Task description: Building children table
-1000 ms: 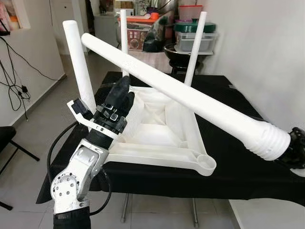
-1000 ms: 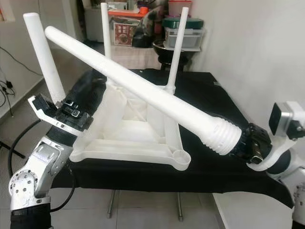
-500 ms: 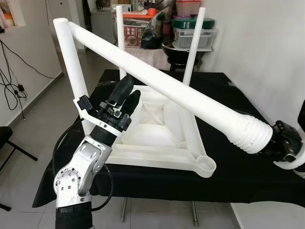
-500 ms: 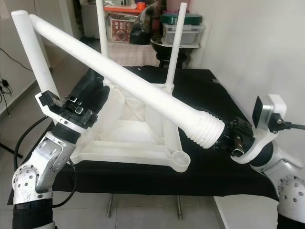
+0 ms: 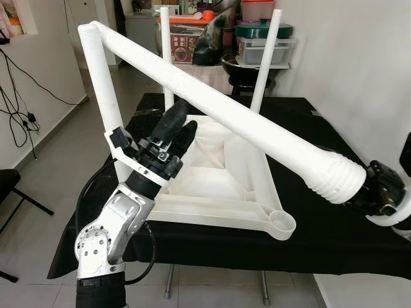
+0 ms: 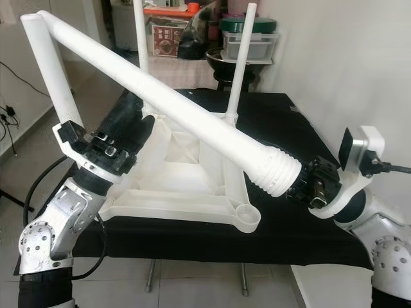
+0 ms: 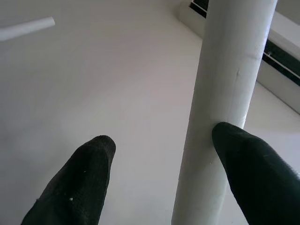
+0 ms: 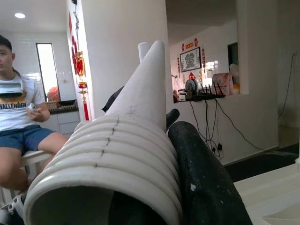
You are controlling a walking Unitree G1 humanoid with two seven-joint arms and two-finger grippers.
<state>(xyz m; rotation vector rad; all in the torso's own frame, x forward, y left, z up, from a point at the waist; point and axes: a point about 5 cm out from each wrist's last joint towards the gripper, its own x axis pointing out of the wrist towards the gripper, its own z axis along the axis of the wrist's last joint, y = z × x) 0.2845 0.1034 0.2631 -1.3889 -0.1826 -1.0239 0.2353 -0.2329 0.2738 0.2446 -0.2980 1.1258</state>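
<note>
Upside down on a black table [image 5: 334, 231]: one white tabletop [image 5: 221, 186], with three legs standing up from its corners. Near left leg [image 5: 103, 96] leaning a bit, two far legs [image 5: 264, 61] thinner in view. Fourth corner, near right, only an open round socket [image 5: 279, 222], nothing in it.

One more leg, loose [image 5: 225, 109], held across above the tabletop, from the ribbed thick end at near right up to the tip at far left, just beside the top of the near left leg; touching or not, cannot tell.

Right gripper [image 6: 314, 186] closed on the ribbed end of that loose leg; fingers mostly hidden behind the ribs. Left gripper [image 5: 174, 128] raised beside the near left leg, fingers spread apart, one fingertip [image 7: 239, 150] touching the loose leg, holding nothing.

Far behind the table, stacked lidded boxes [image 5: 260, 45], contents hard to make out. In the right wrist view, a seated person [image 8: 21, 136], partly cut off.
</note>
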